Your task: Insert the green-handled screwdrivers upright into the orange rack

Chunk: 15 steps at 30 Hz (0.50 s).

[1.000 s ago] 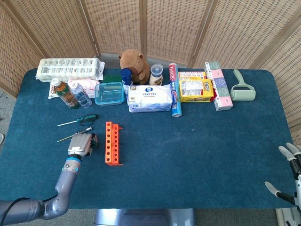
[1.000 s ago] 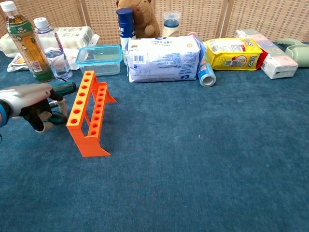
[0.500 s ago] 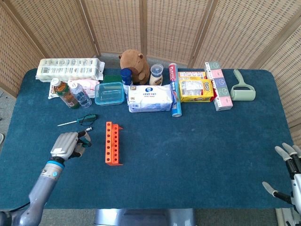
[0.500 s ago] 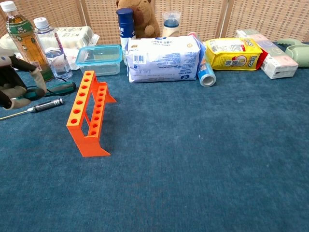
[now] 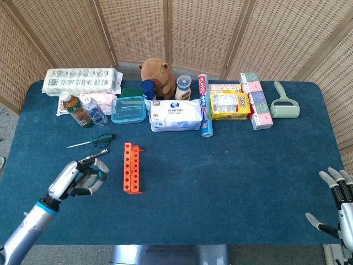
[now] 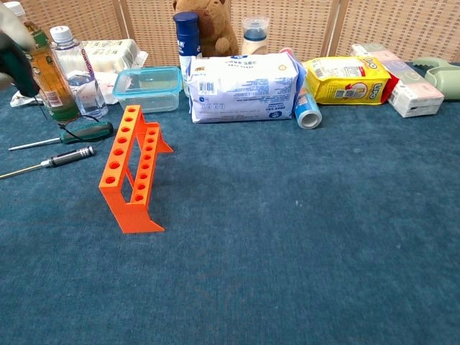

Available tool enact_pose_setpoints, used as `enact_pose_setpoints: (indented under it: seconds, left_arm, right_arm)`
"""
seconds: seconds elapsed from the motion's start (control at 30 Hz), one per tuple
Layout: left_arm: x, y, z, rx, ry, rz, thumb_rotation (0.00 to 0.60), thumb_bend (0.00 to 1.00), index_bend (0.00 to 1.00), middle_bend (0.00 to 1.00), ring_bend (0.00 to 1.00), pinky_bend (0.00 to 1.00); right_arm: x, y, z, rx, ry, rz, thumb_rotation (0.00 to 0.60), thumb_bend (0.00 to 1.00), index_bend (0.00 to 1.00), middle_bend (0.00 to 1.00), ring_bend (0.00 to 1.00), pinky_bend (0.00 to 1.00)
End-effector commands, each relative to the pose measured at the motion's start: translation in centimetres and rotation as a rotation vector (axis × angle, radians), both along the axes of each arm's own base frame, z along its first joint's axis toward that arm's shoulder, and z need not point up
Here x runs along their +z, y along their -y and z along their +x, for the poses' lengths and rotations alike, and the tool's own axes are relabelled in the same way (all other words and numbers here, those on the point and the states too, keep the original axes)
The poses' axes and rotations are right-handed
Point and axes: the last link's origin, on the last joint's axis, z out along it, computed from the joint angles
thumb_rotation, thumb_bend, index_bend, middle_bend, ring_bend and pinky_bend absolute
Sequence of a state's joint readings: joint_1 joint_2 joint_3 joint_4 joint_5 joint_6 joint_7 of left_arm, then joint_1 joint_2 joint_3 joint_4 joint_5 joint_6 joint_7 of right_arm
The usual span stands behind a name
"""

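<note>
The orange rack [image 5: 131, 167] [image 6: 133, 169] stands in the left half of the blue table with all its holes showing bare. My left hand [image 5: 75, 177] [image 6: 11, 42] is raised left of the rack and grips a green-handled screwdriver [image 5: 99, 175] [image 6: 20, 75]. A second green-handled screwdriver [image 5: 102, 138] [image 6: 87, 131] lies flat on the cloth beyond the rack's left side. My right hand [image 5: 337, 205] hangs open at the table's near right corner, holding nothing.
A dark-handled screwdriver [image 5: 97, 155] [image 6: 67, 154] lies left of the rack. Two bottles [image 6: 54, 68], a clear lidded box [image 6: 147, 86], a wipes pack [image 6: 243, 86], a plush toy [image 5: 158, 74] and snack boxes [image 5: 229, 104] line the far side.
My left hand has lifted off the cloth with a green-handled screwdriver and drawn back towards me, leaving the dark-handled screwdriver in view on the table.
</note>
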<state>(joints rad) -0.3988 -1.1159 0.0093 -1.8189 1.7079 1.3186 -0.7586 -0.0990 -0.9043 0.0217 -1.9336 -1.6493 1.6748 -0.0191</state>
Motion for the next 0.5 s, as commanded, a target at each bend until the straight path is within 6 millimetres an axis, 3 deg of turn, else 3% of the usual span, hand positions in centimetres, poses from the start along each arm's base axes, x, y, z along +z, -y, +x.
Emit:
enact_pose_setpoints:
  seconds: [0.03,0.27,0.5]
  left_arm:
    - [0.5,2.3,-1.3,-0.067,0.128,-0.101,0.600,0.46,0.56,0.90,0.87,0.91]
    - [-0.8,3.0,-1.5,-0.076,0.215,-0.237,0.600,0.46,0.56,0.90,0.87,0.91]
    - [-1.7,3.0,-1.4,-0.074,0.232,-0.265,0.600,0.46,0.56,0.90,0.87,0.91]
  right_arm:
    - [0.0,0.0,0.0,-0.001,0.000,0.001,0.600,0.00,0.13,0.11,0.02,0.00]
    - [0.1,0.0,0.0,0.000,0.003,-0.003,0.600,0.00,0.13,0.11,0.02,0.00]
    - [0.3,-0.1,-0.1,0.000,0.009,-0.008,0.600,0.00,0.13,0.11,0.02,0.00]
